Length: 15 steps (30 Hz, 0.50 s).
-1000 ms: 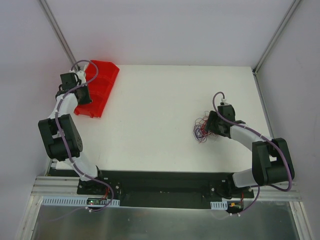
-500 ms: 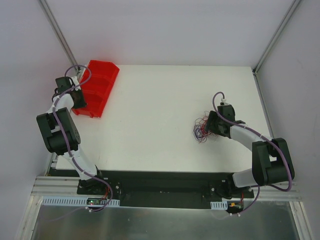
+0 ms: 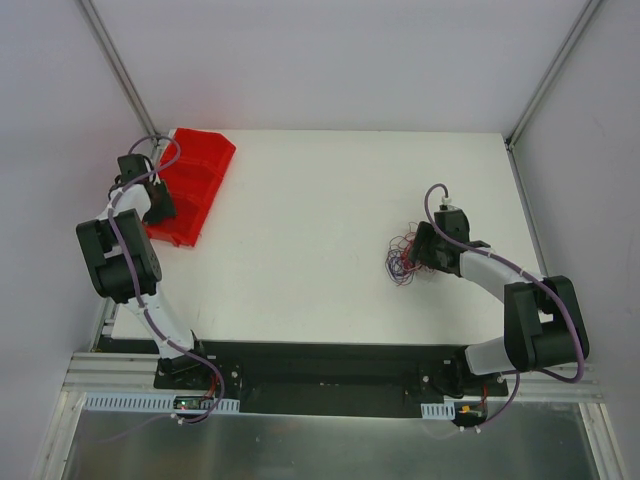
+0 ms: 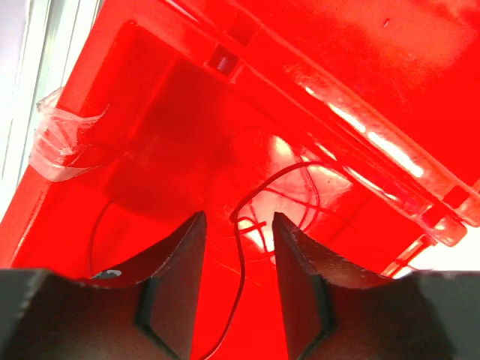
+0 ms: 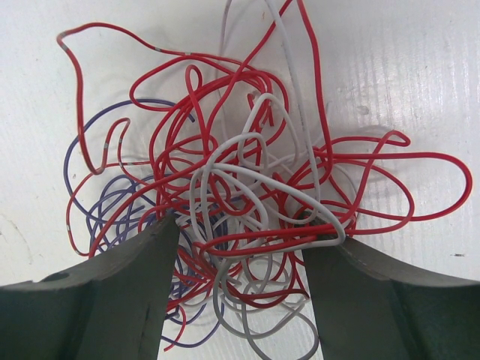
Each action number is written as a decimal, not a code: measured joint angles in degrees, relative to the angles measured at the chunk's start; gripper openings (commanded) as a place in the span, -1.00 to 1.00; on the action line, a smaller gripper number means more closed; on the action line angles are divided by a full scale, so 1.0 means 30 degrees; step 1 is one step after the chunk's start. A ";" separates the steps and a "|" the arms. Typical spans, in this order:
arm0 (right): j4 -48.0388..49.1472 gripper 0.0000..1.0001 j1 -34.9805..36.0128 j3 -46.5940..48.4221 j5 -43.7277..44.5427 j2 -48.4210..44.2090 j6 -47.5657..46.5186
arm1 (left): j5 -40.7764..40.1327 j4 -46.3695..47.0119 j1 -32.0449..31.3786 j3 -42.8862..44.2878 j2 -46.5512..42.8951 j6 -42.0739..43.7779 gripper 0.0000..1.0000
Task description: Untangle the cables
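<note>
"Cables (image 5: 247,202): where do they sit?"

"In one knot on the white counter (image 3: 300,220), right of centre in the top view (image 3: 403,258). Mostly red loops, with purple ones on the left side of the wrist view and pale grey ones through the middle and bottom."

"And the right tool (image 5: 241,236)?"

"Spread wide, low over the knot. One finger is at each side of the bottom of the heap, with loops lying in the gap. It clamps nothing."

"The left tool (image 4: 238,219)?"

"At the upper left of the top view, over the red bin (image 3: 195,185). Its fingers stand narrowly apart."

"Anything between them?"

"A single thin red wire (image 4: 238,262) lies on the bin floor and runs through the gap. It curls into a loop towards the bin's far wall (image 4: 150,112). The fingers are not closed on it."
</note>
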 measured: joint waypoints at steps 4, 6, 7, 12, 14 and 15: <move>0.0007 0.36 0.0007 0.0000 -0.0007 0.0000 0.0000 | -0.0328 -0.0270 -0.0474 0.0007 -0.0444 -0.0648 0.22; 0.0007 0.36 0.0022 0.0000 -0.0007 0.0000 0.0000 | -0.0743 -0.0503 -0.0860 0.0007 -0.1020 -0.0984 0.25; 0.0007 0.36 0.0036 0.0000 -0.0015 0.0000 0.0000 | -0.0969 -0.0634 -0.1078 0.0007 -0.1392 -0.1224 0.25; 0.0007 0.36 0.0044 0.0000 -0.0015 0.0000 0.0000 | -0.1668 -0.1348 -0.1698 0.0007 -0.3563 -0.2528 0.25; 0.0007 0.36 0.0044 0.0000 -0.0007 0.0000 -0.0007 | -0.1909 -0.1741 -0.1683 0.0015 -0.4255 -0.3184 0.29; 0.0007 0.36 0.0044 0.0000 -0.0015 0.0000 -0.0007 | -0.2018 -0.1989 -0.1668 0.0015 -0.4605 -0.3519 0.31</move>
